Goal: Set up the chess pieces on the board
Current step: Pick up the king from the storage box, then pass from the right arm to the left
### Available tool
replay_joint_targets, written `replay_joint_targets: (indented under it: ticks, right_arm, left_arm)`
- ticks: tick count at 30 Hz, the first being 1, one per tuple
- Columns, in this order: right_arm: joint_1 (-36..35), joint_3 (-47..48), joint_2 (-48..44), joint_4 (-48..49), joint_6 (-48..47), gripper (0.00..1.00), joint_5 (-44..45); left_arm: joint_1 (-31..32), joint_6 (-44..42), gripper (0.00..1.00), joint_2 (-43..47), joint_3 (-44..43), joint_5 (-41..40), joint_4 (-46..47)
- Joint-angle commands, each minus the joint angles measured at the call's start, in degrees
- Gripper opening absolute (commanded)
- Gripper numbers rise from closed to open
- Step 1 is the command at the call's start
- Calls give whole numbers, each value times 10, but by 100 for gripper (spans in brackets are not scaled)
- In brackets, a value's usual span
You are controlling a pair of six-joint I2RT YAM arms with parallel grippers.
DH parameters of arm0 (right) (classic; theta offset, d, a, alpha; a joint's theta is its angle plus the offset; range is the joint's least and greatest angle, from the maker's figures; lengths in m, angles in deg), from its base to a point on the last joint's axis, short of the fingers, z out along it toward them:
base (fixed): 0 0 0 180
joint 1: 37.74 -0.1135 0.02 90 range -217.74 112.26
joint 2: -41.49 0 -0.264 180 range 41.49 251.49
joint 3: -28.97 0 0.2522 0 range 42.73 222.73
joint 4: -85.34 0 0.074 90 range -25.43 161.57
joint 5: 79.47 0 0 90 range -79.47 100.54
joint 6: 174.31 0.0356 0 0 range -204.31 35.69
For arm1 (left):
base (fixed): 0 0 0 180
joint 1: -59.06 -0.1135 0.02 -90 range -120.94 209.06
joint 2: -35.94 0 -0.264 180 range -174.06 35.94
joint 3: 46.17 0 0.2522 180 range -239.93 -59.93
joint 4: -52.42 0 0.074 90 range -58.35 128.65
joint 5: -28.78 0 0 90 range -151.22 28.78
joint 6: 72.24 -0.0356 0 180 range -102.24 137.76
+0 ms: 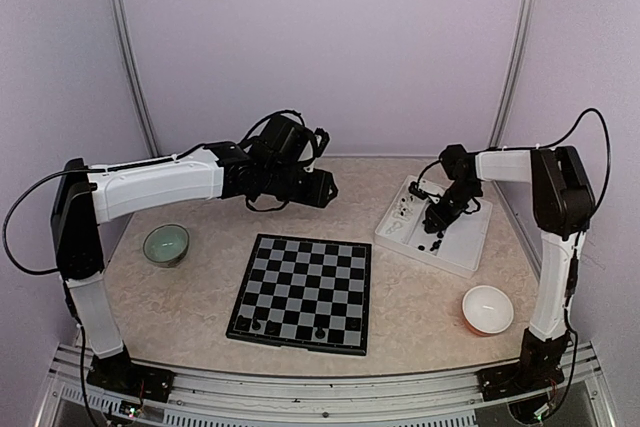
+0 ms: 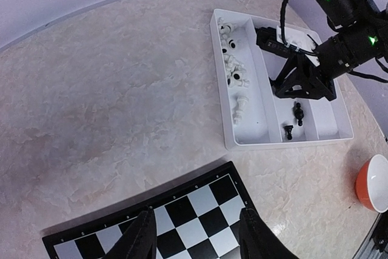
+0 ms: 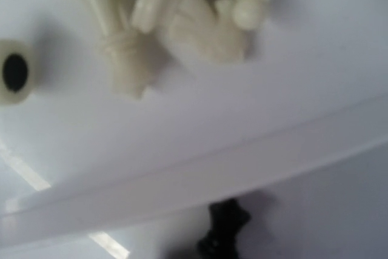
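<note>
The board (image 1: pixel 305 292) lies in the middle of the table with three black chess pieces (image 1: pixel 270 327) on its near row. Its far corner shows in the left wrist view (image 2: pixel 200 210). My left gripper (image 2: pixel 197 235) is open and empty, hovering above that corner; in the top view it (image 1: pixel 325 189) is behind the board. My right gripper (image 1: pixel 435 219) is down in the white tray (image 1: pixel 470 252), by two loose black pieces (image 2: pixel 298 110). The right wrist view is blurred, with one black piece (image 3: pixel 224 228) at its bottom edge and no fingers showing. I cannot tell whether it is held.
The tray's (image 2: pixel 242 144) left compartment holds several white pieces (image 2: pixel 233 68), also seen close in the right wrist view (image 3: pixel 182 16). An orange bowl (image 1: pixel 487 309) stands near the front right, a green bowl (image 1: pixel 165 244) at the left. Pale lavender walls close in the back and sides.
</note>
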Motion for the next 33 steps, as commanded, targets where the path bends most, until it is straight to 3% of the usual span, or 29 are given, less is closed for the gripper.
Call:
replay_joint_targets:
  ticks: [1, 6, 11, 18, 23, 33]
  right_arm:
    - [-10, 7, 16, -24, 11, 20, 28]
    - [-10, -5, -17, -27, 10, 7, 19]
    - [-10, -34, -104, -15, -6, 0, -20]
    - [-13, -76, -230, 9, -44, 0, -154]
    - [-48, -80, -264, 0, -69, 1, -246]
    - [-145, -46, -271, -36, -106, 1, -280]
  left_arm:
    - [-4, 9, 47, 19, 1, 8, 4]
    - [-5, 14, 47, 15, -4, 17, 4]
    - [-5, 22, 46, 2, -21, 42, 16]
    - [-2, 28, 46, -13, -44, 112, 47]
    - [-8, 91, 47, -19, -42, 195, 115]
    - [-8, 212, 44, -78, -48, 332, 234]
